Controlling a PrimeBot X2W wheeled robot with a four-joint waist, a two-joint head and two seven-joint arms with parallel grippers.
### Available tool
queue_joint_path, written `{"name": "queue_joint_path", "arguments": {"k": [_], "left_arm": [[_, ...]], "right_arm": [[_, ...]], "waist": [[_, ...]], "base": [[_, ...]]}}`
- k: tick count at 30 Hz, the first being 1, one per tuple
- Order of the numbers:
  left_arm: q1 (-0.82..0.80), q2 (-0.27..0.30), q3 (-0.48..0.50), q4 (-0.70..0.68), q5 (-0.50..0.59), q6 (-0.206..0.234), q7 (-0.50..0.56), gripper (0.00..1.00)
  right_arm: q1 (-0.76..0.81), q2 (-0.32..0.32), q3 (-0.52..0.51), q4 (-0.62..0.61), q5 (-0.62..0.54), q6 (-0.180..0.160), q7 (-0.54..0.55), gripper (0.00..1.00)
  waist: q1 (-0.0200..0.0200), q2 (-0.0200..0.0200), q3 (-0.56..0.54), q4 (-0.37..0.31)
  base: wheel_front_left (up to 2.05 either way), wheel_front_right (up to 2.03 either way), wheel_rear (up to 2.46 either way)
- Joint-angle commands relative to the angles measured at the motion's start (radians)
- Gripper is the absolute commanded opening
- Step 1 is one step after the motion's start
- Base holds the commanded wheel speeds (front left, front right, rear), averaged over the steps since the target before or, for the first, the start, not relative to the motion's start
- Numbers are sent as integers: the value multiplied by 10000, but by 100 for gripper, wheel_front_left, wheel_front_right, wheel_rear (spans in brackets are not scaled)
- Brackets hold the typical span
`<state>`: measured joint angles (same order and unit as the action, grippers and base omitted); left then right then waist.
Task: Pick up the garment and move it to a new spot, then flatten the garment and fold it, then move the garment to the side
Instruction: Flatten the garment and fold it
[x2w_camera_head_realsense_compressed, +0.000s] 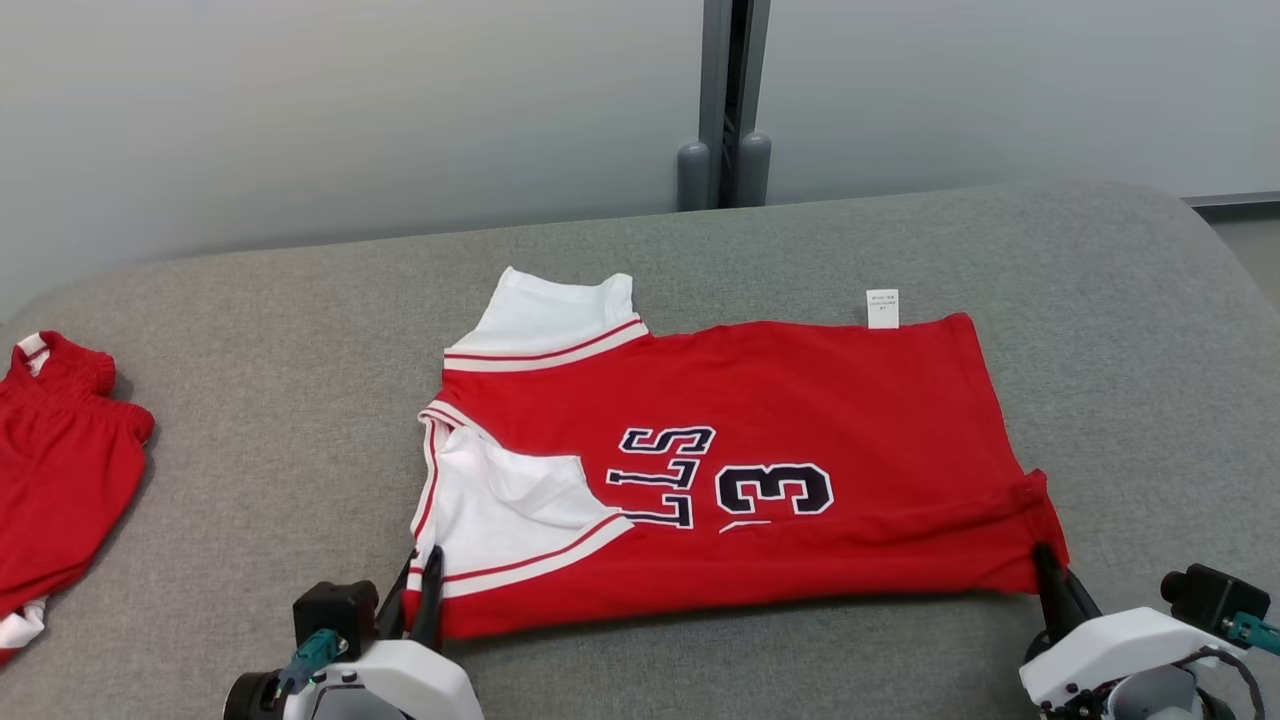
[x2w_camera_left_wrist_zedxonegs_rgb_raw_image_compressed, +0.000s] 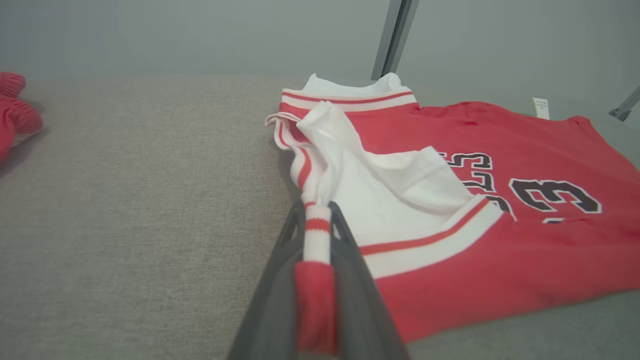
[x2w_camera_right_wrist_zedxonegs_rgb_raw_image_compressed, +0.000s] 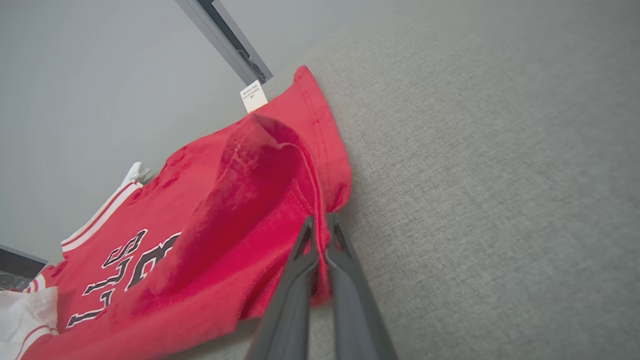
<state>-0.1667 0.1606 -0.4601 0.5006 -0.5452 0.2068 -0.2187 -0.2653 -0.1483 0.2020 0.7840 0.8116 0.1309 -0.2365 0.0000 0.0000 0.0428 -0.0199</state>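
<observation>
The garment (x2w_camera_head_realsense_compressed: 800, 420) is a red jersey with white striped sleeves and dark lettering, lying sideways on the grey table (x2w_camera_head_realsense_compressed: 250, 400). At its near-left corner my left gripper (x2w_camera_head_realsense_compressed: 421, 560) is shut on the striped sleeve edge; the left wrist view shows the fabric (x2w_camera_left_wrist_zedxonegs_rgb_raw_image_compressed: 316, 240) pinched between the dark fingers (x2w_camera_left_wrist_zedxonegs_rgb_raw_image_compressed: 350, 260). My right gripper (x2w_camera_head_realsense_compressed: 1045, 560) is shut on the near-right hem corner. In the right wrist view the red hem (x2w_camera_right_wrist_zedxonegs_rgb_raw_image_compressed: 280, 175) bunches up above the two closed fingers (x2w_camera_right_wrist_zedxonegs_rgb_raw_image_compressed: 300, 260). The jersey (x2w_camera_left_wrist_zedxonegs_rgb_raw_image_compressed: 500, 150) lies mostly flat, its near sleeve rumpled.
A second red piece of clothing (x2w_camera_head_realsense_compressed: 60, 470) lies at the table's left edge, also seen as the red cloth (x2w_camera_left_wrist_zedxonegs_rgb_raw_image_compressed: 12, 105) in the left wrist view. A grey wall with a vertical post (x2w_camera_head_realsense_compressed: 725, 100) stands behind the table. A white label (x2w_camera_head_realsense_compressed: 882, 308) sticks out from the jersey's far edge.
</observation>
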Motion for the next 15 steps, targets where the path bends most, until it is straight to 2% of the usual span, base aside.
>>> {"name": "queue_joint_path", "arguments": {"k": [1, 10, 15], "left_arm": [[185, 166, 16, -116, -5, 47, 56, 0], [772, 571, -265, -627, 73, -13, 498, 0], [1305, 1067, -502, -1186, 54, -90, 1081, 0]], "right_arm": [[215, -233, 141, -143, 229, -4, 87, 0], [701, -563, 669, -618, 751, -4, 418, 0], [1181, -856, 869, -1003, 1053, -4, 811, 0]], "waist": [[0, 0, -172, -117], [0, 0, -468, -320], [0, 0, -578, -430]], "base": [[0, 0, 0], [0, 0, 0], [0, 0, 0]]}}
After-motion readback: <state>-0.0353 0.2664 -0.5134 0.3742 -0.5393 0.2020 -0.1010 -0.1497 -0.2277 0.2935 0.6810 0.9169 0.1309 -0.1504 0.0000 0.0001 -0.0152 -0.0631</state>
